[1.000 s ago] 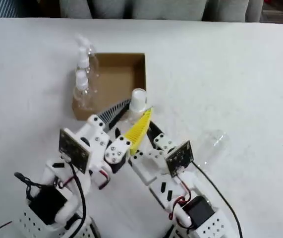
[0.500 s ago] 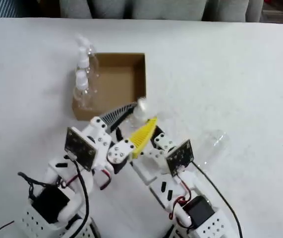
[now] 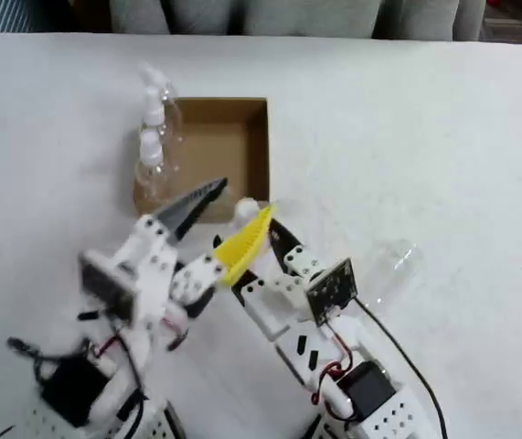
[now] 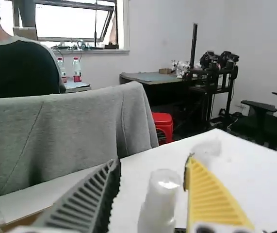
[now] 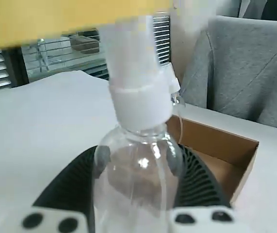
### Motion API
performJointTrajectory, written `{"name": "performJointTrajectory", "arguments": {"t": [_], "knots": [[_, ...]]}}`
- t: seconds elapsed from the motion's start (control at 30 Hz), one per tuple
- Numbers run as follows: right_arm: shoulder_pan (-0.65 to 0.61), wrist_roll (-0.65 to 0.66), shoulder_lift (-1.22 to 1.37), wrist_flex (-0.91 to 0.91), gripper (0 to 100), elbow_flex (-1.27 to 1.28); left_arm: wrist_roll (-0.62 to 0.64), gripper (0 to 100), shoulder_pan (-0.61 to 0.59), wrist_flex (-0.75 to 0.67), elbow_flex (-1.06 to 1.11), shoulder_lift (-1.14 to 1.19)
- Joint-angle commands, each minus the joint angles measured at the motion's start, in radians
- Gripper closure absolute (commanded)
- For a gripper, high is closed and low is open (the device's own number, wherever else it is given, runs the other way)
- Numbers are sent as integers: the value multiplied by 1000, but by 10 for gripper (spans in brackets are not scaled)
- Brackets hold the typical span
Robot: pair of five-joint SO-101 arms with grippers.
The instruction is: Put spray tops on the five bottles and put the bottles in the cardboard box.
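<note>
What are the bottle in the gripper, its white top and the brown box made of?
Bottle: probably clear plastic with a glossy finish; you can see through it and it catches bright highlights.
Spray top: opaque white plastic by the look of it, smooth and fairly matte.
Box: plain brown cardboard, matte, with thin cut edges.

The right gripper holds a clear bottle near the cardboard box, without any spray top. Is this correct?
No: the bottle in the right gripper, near the cardboard box, already has a white spray top on it; the right wrist view shows this.
</note>
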Motion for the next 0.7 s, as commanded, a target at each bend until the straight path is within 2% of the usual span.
{"name": "performJointTrajectory", "arguments": {"t": [0.0,0.13,0.33,0.4,0.5,0.6,0.67], "knots": [[21,12,-10,-2,983,-6,28,793,73,178,-81,-183],[21,12,-10,-2,983,-6,26,793,79,252,-115,-222],[42,12,-10,-1,983,-6,-2,797,-51,258,-160,-222],[85,12,-10,-7,983,-9,-2,848,-56,296,-146,-222],[148,8,-10,-8,983,-34,-2,992,-54,341,-117,-223],[168,6,-10,-12,983,-46,0,934,-53,377,-89,-225],[171,6,-8,-38,983,-46,0,951,-50,423,-87,-225]]}}
